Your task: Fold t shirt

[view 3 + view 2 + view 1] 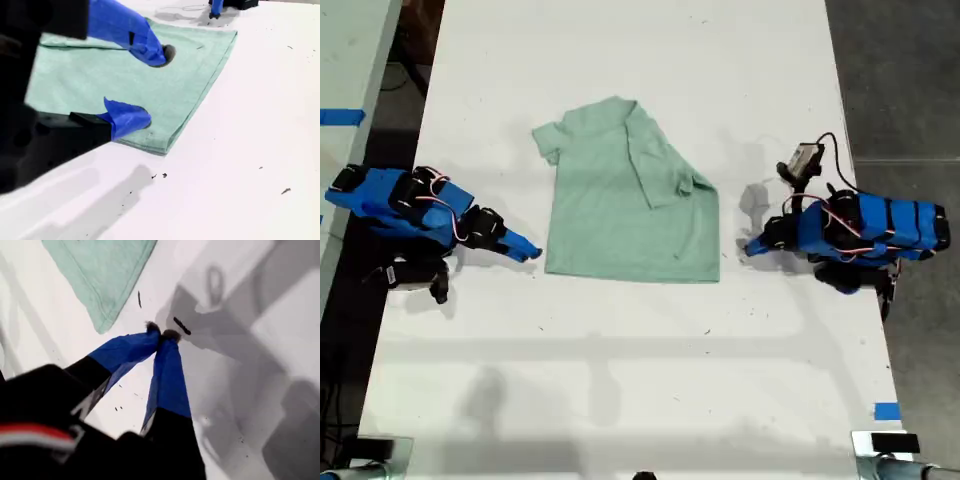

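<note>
Closest to you in the second wrist view, my second gripper (152,87) stands released, with one jaw hanging over the t shirt (150,85) and the other at the near-left corner of its hem, holding nothing. In the exterior view that gripper (528,254) sits just left of the shirt (620,220), which lies flat mid-table (620,380) with its right side folded in over the chest. At the exterior view's right, my first gripper (750,247) is clenched and empty – its tips (162,334) meet over bare table, near the hem's right corner but apart from it.
</note>
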Motion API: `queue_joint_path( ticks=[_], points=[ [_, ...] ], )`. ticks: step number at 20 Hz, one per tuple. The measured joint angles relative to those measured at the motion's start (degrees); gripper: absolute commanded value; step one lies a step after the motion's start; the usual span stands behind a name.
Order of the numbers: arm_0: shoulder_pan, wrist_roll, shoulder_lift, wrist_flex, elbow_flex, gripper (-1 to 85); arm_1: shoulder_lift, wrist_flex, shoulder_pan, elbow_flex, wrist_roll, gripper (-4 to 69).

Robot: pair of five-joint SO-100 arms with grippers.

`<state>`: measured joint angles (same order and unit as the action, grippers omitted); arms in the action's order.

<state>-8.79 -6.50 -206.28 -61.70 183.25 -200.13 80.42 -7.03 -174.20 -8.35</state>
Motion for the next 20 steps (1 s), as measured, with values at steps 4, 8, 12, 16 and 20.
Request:
queue_joint_path(
  ticks=[4,8,12,16,20],
  points=[
    [0.00,0.00,0.00,0.00,0.00,16.3,-0.09,0.00,0.35,-0.09,-0.62,2.8],
    [0.00,0.00,0.00,0.00,0.00,16.3,-0.09,0.00,0.79,-0.18,-0.97,2.8],
    [0.00,0.00,0.00,0.00,0.00,16.3,-0.09,0.00,0.79,-0.18,-1.05,2.3],
    [0.00,0.00,0.00,0.00,0.00,16.4,-0.09,0.00,1.23,-0.26,-2.11,2.3],
    [0.00,0.00,0.00,0.00,0.00,16.4,-0.09,0.00,2.29,-0.26,-2.11,2.3]
  ],
)
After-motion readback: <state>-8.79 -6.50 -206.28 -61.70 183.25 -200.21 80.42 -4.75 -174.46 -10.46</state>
